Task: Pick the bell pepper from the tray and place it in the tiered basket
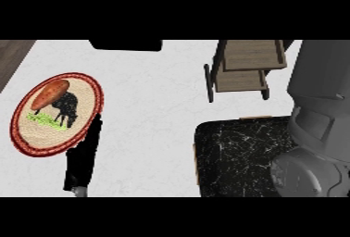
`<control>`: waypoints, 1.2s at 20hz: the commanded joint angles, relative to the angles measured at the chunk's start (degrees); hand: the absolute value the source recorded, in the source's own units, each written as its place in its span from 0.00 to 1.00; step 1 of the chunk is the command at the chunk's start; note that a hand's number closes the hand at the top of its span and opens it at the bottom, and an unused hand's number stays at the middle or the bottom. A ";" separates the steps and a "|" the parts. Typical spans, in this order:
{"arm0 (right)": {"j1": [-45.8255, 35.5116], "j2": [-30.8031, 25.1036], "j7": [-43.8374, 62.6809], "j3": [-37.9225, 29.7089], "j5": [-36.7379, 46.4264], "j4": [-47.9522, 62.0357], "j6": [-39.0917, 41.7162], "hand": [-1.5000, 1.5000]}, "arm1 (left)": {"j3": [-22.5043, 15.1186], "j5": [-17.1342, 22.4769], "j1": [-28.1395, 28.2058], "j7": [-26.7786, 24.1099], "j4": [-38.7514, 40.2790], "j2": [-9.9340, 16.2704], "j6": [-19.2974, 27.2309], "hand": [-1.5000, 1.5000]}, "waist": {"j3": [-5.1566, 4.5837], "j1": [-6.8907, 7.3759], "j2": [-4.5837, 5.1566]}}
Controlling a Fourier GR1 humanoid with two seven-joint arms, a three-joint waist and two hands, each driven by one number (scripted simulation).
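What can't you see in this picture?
- Bell pepper: none shows in the head view; the right forearm covers part of the black tray.
- Right hand: hidden or out of view.
- Left hand: edge-on, fingers unclear.
- Tiered basket: top cut off by the edge.
- Plate: picture partly under a sweet potato.

evenly and brightly lit across the pale counter (pixel 157 115), no glare anywhere. only soft shadow, faintly under the wooden tiered basket (pixel 242 69). blocky and smeared throughout, with fuzzy edges on the black marbled tray (pixel 239 157). perhaps lit from overhead, though hard to judge.
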 commanded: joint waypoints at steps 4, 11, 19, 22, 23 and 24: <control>-0.65 0.58 6.44 1.50 -4.09 -1.06 -19.76 0.00 | -0.89 -0.82 0.09 1.41 1.57 -1.06 0.51 0.50 | -0.26 0.22 -0.11; -0.39 -0.47 5.67 5.73 6.96 -8.15 -25.67 0.00 | 0.69 0.46 1.03 0.57 2.48 -0.45 -0.36 0.50 | -0.36 -1.88 -0.68; -2.87 0.60 12.18 12.42 22.04 -24.21 -11.47 0.00 | 0.83 0.59 3.29 0.44 1.88 -0.64 -0.18 0.50 | -0.38 -2.79 -1.85; -3.15 0.60 11.94 16.56 24.78 -31.01 -5.00 0.00 | 2.43 1.21 2.61 1.85 1.61 0.50 -0.25 0.50 | -0.38 -2.75 -2.28; -6.71 0.60 10.43 17.64 25.42 -32.43 -1.13 0.00 | 1.76 0.80 1.93 2.59 1.54 0.06 -0.10 0.50 | -0.39 -3.18 -2.51; -4.57 0.60 9.93 19.02 25.17 -35.87 0.28 0.00 | 1.53 0.31 2.50 1.45 2.28 -0.05 0.08 0.50 | -0.36 -3.24 -2.36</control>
